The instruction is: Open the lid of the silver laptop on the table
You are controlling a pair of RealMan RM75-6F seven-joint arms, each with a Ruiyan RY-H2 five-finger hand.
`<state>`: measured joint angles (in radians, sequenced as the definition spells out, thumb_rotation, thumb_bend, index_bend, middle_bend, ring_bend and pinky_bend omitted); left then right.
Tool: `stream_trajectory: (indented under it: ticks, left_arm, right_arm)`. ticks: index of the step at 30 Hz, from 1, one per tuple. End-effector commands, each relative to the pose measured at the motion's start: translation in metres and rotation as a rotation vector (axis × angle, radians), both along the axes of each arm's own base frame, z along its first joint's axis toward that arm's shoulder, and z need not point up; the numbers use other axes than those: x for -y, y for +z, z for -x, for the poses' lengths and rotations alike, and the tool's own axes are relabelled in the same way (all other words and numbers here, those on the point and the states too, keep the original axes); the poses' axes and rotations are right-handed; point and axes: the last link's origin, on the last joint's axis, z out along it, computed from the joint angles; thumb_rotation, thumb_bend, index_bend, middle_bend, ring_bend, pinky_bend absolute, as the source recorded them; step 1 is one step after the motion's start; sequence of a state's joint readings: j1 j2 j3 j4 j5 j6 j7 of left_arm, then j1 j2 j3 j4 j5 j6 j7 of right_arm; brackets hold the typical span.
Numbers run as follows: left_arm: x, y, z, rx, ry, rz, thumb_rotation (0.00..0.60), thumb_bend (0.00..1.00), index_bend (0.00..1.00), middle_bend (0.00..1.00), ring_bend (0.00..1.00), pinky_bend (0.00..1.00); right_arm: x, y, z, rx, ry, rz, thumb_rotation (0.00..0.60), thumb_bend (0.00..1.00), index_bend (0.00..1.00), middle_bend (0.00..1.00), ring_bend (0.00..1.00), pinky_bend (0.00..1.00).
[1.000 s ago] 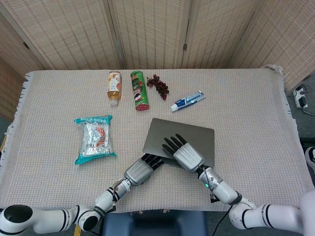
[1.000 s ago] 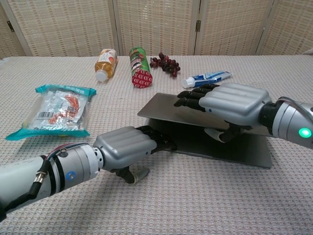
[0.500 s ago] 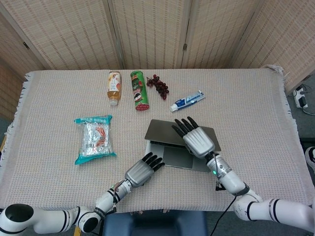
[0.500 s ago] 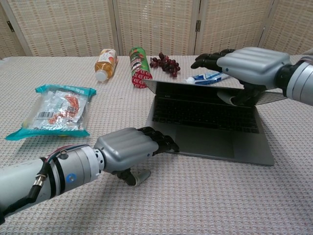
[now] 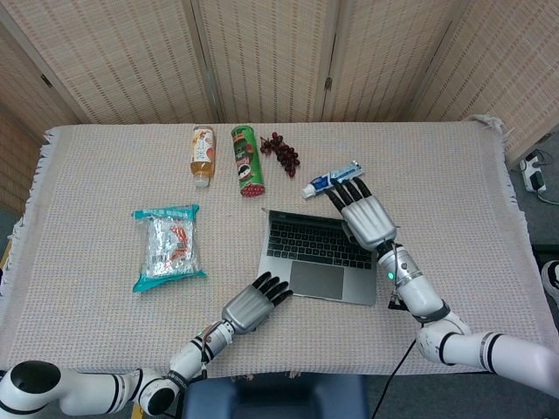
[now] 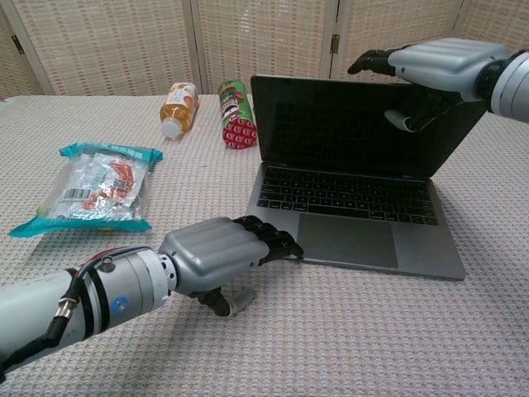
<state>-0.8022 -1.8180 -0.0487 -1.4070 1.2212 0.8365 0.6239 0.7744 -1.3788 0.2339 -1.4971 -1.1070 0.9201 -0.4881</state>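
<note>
The silver laptop [image 5: 319,253] stands open in the middle of the table, its dark screen [image 6: 331,124] upright and its keyboard [image 6: 347,194] showing. My right hand [image 5: 365,218] is at the lid's top right edge. In the chest view the right hand [image 6: 442,66] lies over that edge with fingers stretched across the top and the thumb against the screen side, the hand open and not pinching the edge. My left hand [image 5: 251,305] lies palm down on the cloth, and the left hand's [image 6: 219,252] fingertips touch the base's front left corner; it holds nothing.
A teal snack packet [image 5: 169,247] lies left of the laptop. Behind it are a juice bottle [image 5: 203,154], a green chips can [image 5: 246,161], dark grapes [image 5: 282,151] and a toothpaste tube [image 5: 330,179] close to my right fingertips. Folding screens back the table.
The lid has swung from nearly flat up to upright, and my right hand rose and moved back with its edge. My left hand stayed at the base's front corner.
</note>
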Motion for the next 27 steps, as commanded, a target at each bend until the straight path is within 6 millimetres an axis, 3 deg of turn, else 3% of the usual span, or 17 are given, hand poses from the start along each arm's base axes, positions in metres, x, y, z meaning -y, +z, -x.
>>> stream_trajectory:
  ticks: [1,14,27]
  left_arm:
    - [0.001,0.0,0.0,-0.003,-0.004,-0.001,0.6,0.51,0.11,0.16,0.01,0.0]
    - [0.004,0.001,-0.001,-0.004,-0.01,-0.004,0.6,0.51,0.11,0.16,0.01,0.0]
    - [0.006,0.003,-0.001,-0.005,-0.019,-0.008,0.6,0.51,0.11,0.16,0.01,0.0]
  right_arm:
    - [0.013,0.007,-0.001,0.019,-0.024,0.011,0.6,0.59,0.0,0.0,0.0,0.0]
    - [0.053,0.026,-0.002,0.037,-0.087,0.068,0.6,0.59,0.0,0.0,0.0,0.0]
    - [0.079,0.027,0.009,0.013,-0.179,0.099,0.6,0.59,0.0,0.0,0.0,0.0]
